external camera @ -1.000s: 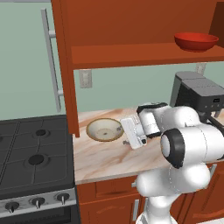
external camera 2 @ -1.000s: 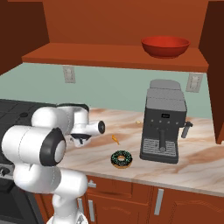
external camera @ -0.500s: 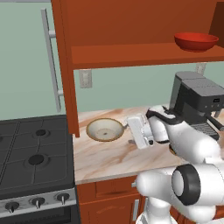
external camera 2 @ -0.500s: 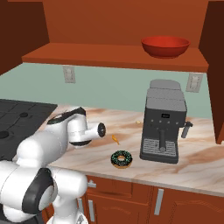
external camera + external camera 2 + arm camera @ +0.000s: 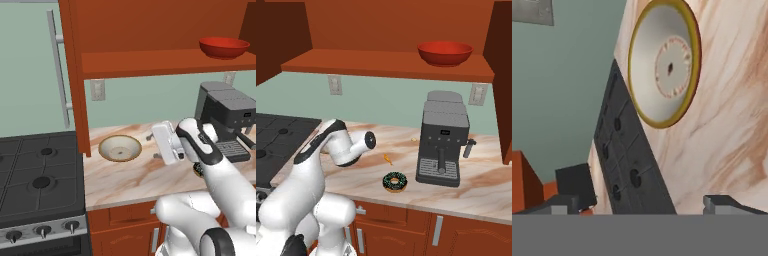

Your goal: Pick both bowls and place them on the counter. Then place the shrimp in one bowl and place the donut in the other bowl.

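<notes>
While the gripper [image 5: 644,202] hangs with fingers spread wide and empty above the counter [image 5: 130,177], the donut [image 5: 394,181] lies near the front edge, the shrimp [image 5: 387,159] just behind, cream bowl [image 5: 120,148] beside the stove [image 5: 37,180], red bowl [image 5: 445,53] up on the shelf [image 5: 386,67].
</notes>
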